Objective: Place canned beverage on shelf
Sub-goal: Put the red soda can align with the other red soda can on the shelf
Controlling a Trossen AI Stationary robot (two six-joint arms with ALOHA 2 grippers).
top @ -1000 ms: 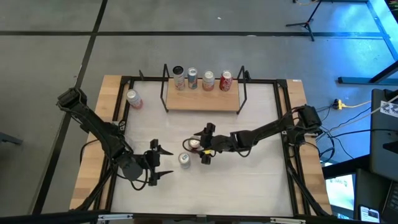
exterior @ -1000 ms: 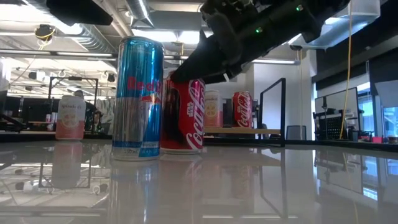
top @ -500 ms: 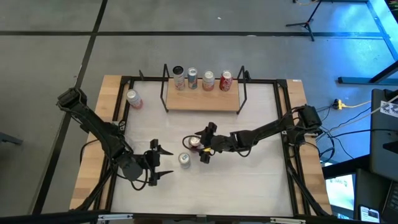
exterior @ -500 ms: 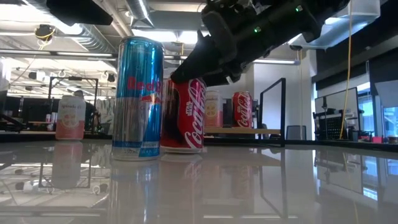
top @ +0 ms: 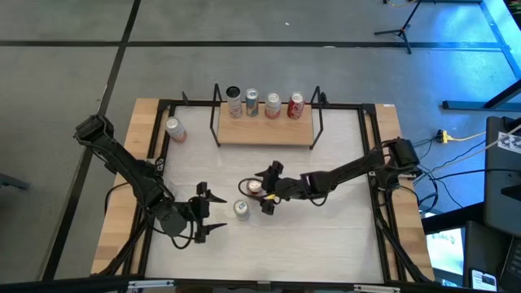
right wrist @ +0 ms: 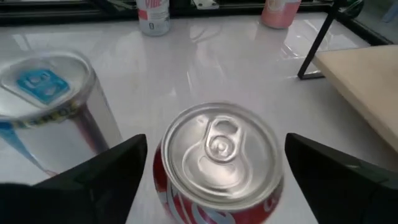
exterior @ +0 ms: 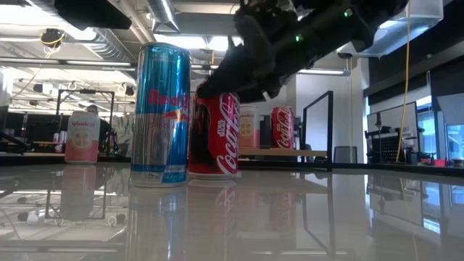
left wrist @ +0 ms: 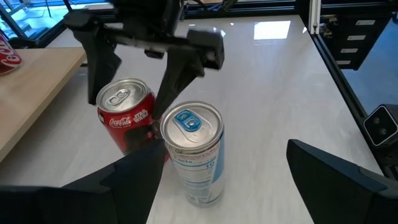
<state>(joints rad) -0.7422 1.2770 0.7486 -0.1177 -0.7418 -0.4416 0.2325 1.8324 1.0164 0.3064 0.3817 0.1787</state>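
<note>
My right gripper [right wrist: 211, 180] wide open, straddling red cola can [right wrist: 217, 158], nothing gripped yet. Blue can [right wrist: 46, 102] just beside it: must centre, close squarely, avoid nudging blue can. My left gripper [top: 210, 215] open, empty, waits near.

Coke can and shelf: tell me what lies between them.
Nothing: in the high view, bare white table separates the Coke can, inside the open right pincer, from the shelf.

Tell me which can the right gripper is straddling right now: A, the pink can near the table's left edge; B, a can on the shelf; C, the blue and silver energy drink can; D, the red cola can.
D: the right gripper has its fingers open on either side of the red cola can, seen from directly above its top.
</note>
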